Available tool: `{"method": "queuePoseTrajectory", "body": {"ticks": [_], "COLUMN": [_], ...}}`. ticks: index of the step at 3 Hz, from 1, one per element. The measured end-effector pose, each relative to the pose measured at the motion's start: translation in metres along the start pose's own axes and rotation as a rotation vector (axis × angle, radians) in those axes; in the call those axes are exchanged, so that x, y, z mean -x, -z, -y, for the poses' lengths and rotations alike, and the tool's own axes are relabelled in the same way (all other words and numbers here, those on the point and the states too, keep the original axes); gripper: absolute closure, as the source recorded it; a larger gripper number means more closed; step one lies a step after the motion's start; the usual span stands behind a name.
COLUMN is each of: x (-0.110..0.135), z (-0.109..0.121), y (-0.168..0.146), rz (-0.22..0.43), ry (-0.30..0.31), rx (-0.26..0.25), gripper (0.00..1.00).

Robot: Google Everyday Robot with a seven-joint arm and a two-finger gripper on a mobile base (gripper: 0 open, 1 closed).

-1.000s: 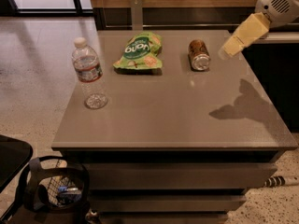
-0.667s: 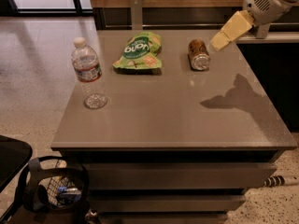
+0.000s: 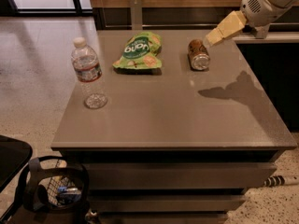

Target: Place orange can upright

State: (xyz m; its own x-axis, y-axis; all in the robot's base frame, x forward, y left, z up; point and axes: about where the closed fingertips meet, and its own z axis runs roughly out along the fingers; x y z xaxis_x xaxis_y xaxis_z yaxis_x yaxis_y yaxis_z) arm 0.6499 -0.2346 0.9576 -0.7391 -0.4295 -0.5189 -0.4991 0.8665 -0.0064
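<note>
The orange can (image 3: 198, 54) lies on its side on the far right part of the grey table (image 3: 173, 111), its shiny silver end facing the camera. My gripper (image 3: 216, 35) comes in from the upper right on a white arm. Its cream-coloured fingers (image 3: 225, 28) point down and left. The tip hangs just above and to the right of the can, close to it but apart from it.
A green snack bag (image 3: 139, 52) lies left of the can. A clear water bottle (image 3: 88, 73) stands upright at the table's left edge. The arm's shadow (image 3: 233, 90) falls on the table's right side. A black basket (image 3: 56, 190) sits on the floor at lower left.
My gripper has moved left and down from the table's right edge toward the can. Its shadow has slid left across the table. The can, bag and bottle have not moved.
</note>
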Motion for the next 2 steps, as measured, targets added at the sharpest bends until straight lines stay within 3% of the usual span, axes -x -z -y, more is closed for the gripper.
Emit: {"method": "queuePoseTrajectory", "body": {"ticks": [2], "x": [0.016], "z": [0.004], "y": [-0.017], "rz": [0.004], "ry": [-0.020], "rx": [0.035], "gripper": [0.00]}}
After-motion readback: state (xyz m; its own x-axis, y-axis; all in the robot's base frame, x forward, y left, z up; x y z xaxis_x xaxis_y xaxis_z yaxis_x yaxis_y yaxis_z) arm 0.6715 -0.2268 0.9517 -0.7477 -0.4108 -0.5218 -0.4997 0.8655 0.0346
